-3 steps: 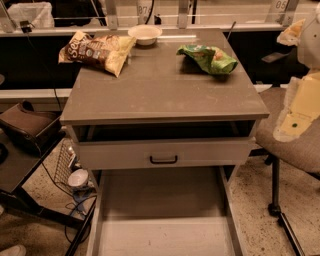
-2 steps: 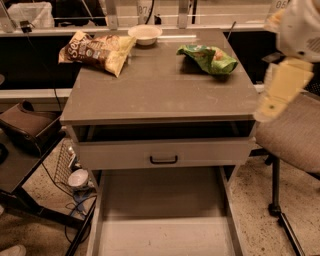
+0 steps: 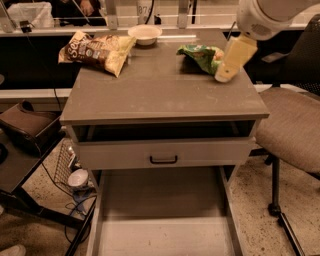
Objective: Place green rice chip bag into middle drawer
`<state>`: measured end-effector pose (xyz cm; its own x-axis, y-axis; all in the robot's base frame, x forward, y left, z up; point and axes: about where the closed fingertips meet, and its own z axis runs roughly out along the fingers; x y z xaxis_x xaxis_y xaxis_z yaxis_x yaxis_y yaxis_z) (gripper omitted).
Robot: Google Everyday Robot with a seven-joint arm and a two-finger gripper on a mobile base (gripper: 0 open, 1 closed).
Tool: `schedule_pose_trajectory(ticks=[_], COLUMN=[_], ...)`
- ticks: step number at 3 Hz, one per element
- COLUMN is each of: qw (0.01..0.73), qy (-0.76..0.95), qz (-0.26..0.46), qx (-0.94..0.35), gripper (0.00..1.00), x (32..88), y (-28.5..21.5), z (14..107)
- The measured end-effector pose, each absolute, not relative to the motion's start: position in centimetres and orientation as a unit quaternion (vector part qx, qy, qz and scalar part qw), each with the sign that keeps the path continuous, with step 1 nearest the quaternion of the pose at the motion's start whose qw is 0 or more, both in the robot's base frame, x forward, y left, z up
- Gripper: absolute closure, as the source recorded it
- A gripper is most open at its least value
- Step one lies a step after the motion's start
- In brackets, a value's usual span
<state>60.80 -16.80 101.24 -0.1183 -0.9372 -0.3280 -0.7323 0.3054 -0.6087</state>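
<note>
The green rice chip bag (image 3: 199,55) lies on the back right of the grey cabinet top (image 3: 160,95). My gripper (image 3: 224,75) hangs from the white arm (image 3: 265,15) at the upper right. It is well above the tabletop just right of the bag and covers the bag's right end. The middle drawer (image 3: 162,215) is pulled out wide below, with a flat pale floor and nothing in it.
A yellow-and-brown chip bag (image 3: 97,50) and a white bowl (image 3: 145,34) sit at the back left of the top. A drawer front with a black handle (image 3: 163,160) sits slightly ajar above the open drawer. An office chair (image 3: 295,125) stands to the right, and a black stand (image 3: 25,145) and cables to the left.
My gripper has swung left and farther back, from beside the cabinet's right edge to over the tabletop next to the green bag. The bag and drawers have not moved.
</note>
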Motion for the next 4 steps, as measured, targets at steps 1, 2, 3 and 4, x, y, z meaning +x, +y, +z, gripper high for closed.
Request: schedule_pose_trajectory(ticks=[1, 2, 3, 4], qw=[0.377, 0.377, 0.384, 0.391], qy=[0.720, 0.720, 0.735, 0.742], qz=[-0.163, -0.163, -0.149, -0.151], qx=[-0.560, -0.560, -0.539, -0.523], gripper=[0.00, 0.00, 0.00, 0.00], x=[62.1, 62.1, 66.6, 72.1], y=[-16.3, -16.3, -17.4, -18.9], z=[102.9, 102.9, 99.6, 97.0])
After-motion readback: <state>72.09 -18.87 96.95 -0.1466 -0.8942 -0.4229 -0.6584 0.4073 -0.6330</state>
